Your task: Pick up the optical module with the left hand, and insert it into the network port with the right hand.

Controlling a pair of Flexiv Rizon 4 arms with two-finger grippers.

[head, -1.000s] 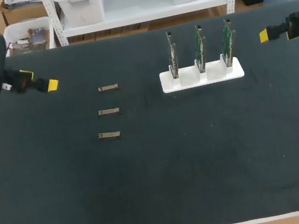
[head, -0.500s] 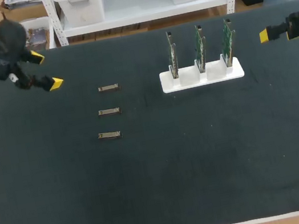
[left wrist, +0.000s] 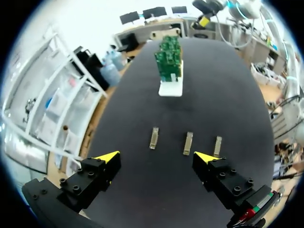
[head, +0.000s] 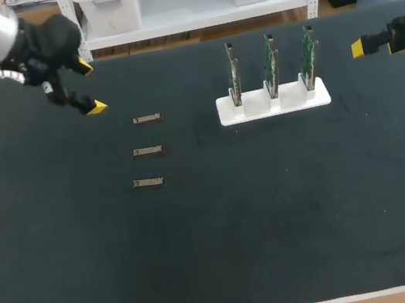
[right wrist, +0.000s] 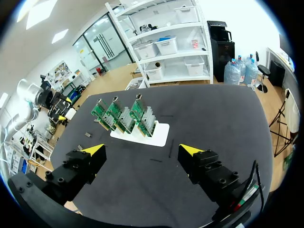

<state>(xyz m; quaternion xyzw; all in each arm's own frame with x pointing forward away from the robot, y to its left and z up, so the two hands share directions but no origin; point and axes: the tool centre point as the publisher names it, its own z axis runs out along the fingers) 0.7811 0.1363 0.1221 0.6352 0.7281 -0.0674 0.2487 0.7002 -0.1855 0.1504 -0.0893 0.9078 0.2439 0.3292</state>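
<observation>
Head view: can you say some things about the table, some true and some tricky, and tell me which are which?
1. Three optical modules lie on the table. True.
2. The left tool holds a module. False: it is open and empty.
3. Three green boards stand upright in the white holder. True.
4. The right tool is above the holder. False: it is out by the table's right edge, apart from the holder.
</observation>
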